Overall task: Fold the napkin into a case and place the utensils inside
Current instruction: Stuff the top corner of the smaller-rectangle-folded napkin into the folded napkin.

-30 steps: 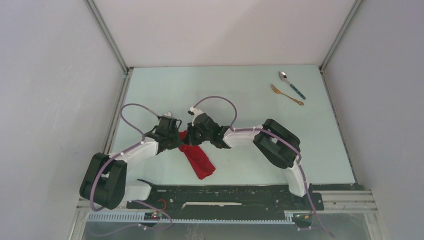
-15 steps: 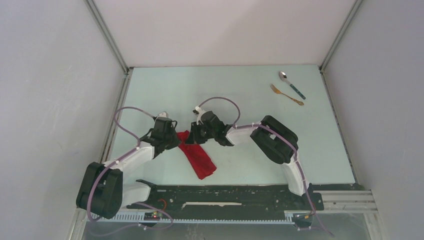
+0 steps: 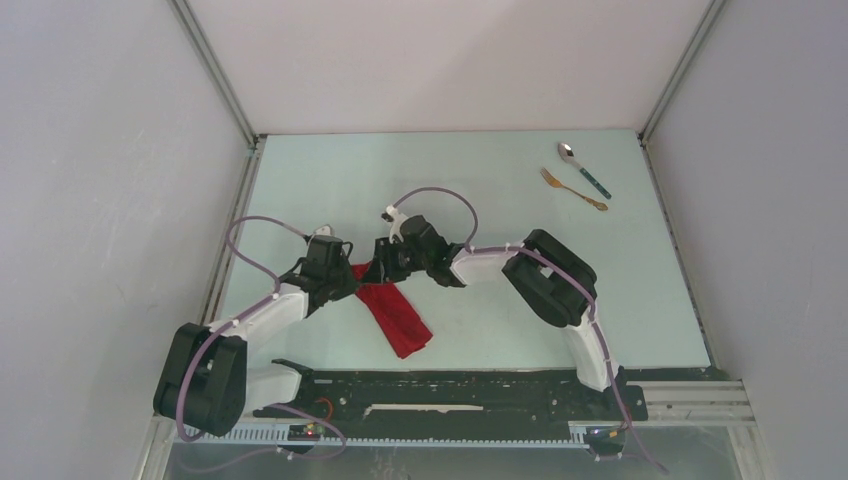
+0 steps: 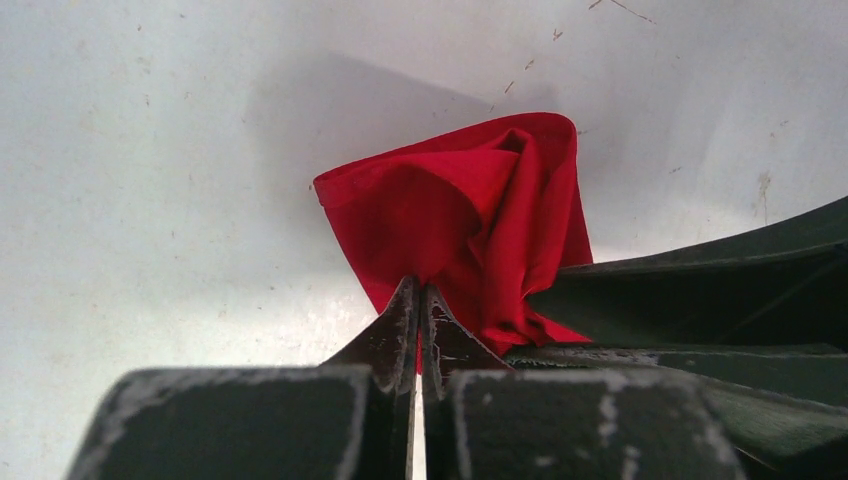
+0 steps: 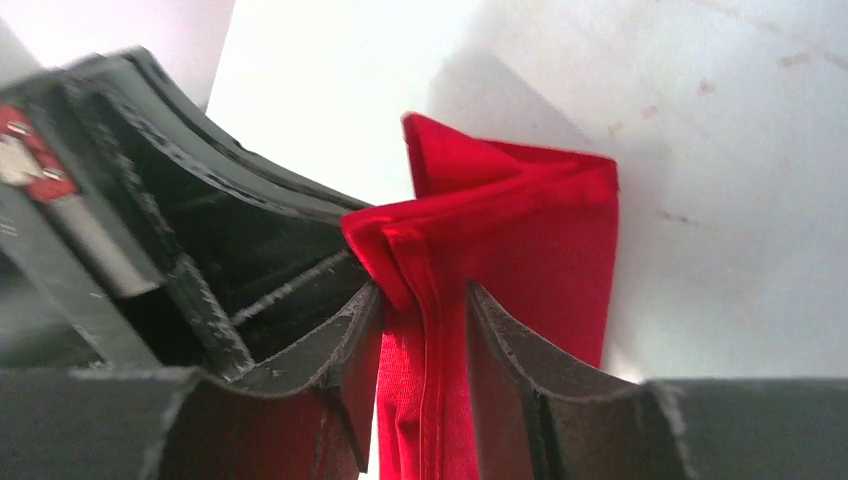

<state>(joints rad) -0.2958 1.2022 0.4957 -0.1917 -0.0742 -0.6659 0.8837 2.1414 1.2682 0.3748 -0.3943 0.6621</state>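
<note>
The red napkin [image 3: 397, 315] lies bunched in a loose strip on the bench [image 3: 480, 190], near its front edge, between the two arms. The left end effector [image 4: 420, 292] is clamped tight on a raised corner of the cloth. The right end effector [image 5: 421, 300] sits just beside it, fingers parted, with a folded hem of the napkin standing between them. The spoon [image 3: 584, 168] and fork [image 3: 573, 189] lie side by side at the far right corner, well apart from the cloth.

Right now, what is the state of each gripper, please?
Left gripper: closed on the bright red, slightly shiny cloth napkin.
Right gripper: open, jaws astride the napkin.
</note>
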